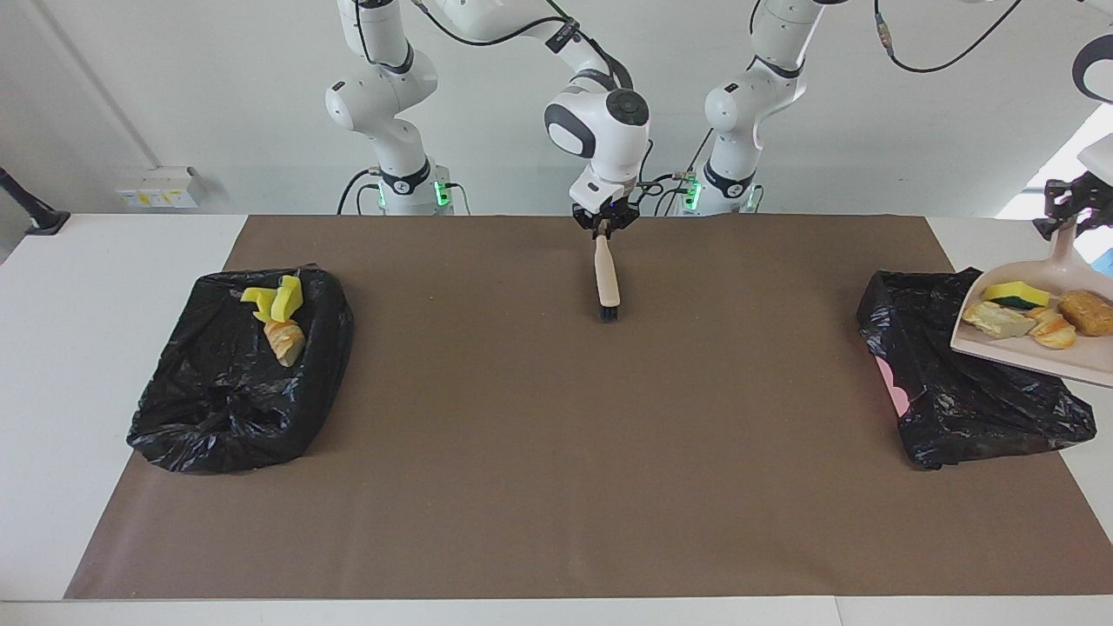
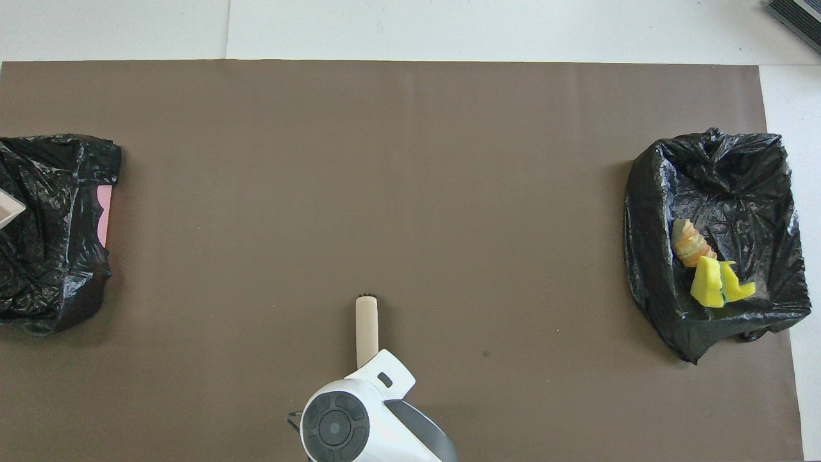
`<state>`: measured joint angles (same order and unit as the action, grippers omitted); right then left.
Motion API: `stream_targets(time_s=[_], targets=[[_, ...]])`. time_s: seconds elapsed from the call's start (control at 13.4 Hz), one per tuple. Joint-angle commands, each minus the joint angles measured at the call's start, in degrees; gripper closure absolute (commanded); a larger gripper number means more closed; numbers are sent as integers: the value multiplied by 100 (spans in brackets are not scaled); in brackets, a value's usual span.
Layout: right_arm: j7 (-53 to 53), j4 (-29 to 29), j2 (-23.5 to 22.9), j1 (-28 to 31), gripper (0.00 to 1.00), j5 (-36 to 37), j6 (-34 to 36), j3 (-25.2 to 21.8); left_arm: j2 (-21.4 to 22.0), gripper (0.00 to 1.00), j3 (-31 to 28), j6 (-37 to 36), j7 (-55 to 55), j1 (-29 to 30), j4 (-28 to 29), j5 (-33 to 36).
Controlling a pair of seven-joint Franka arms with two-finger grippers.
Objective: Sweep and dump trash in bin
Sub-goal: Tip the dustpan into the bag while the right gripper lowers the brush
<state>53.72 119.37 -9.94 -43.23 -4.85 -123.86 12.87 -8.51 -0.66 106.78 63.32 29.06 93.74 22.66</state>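
Observation:
My left gripper [image 1: 1063, 211] is shut on the handle of a beige dustpan [image 1: 1026, 348] and holds it up over the black-bagged bin [image 1: 965, 409] at the left arm's end of the table. In the pan lie a yellow sponge piece [image 1: 1016, 296] and three tan to orange bread chunks [image 1: 1054, 330]. Only a corner of the pan [image 2: 9, 208] shows in the overhead view. My right gripper [image 1: 606, 223] is shut on a beige-handled brush [image 1: 606, 278], bristles down at the brown mat, near the robots at mid-table. The brush [image 2: 367, 327] also shows in the overhead view.
A second black-bagged bin [image 1: 235, 382] stands at the right arm's end and holds yellow sponge pieces [image 2: 715, 285] and a bread chunk [image 2: 691, 244]. A pink edge [image 2: 106, 218] shows under the bag of the first bin. A brown mat [image 1: 556, 452] covers the table.

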Motion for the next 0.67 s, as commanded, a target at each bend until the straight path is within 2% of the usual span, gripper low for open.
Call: stream_targets(time_s=[0.0, 0.07, 0.15, 0.22, 0.3, 0.45, 0.6], targets=[[209, 7, -87, -37, 100, 142, -165, 5, 68, 100, -4, -279, 154, -390, 3, 816], [209, -1, -87, -28, 93, 142, -139, 5, 138, 100, -4, -472, 128, -575, 117, 1054], [209, -19, -96, -28, 77, 142, -112, -4, 174, 100, -13, -639, 128, -768, 144, 1300], [209, -45, -96, -28, 55, 142, -95, -4, 174, 100, -4, -754, 128, -839, 145, 1572], [209, -72, -96, -28, 1, 160, -34, -4, 183, 100, -4, -799, 145, -927, 153, 1810], [165, -264, -96, -19, 0, 168, 229, -4, 227, 100, -4, -921, 154, -1147, 206, 2267], [113, -659, -96, 51, 0, 177, 799, -22, 236, 100, -4, -1158, 241, -1384, 197, 2689]])
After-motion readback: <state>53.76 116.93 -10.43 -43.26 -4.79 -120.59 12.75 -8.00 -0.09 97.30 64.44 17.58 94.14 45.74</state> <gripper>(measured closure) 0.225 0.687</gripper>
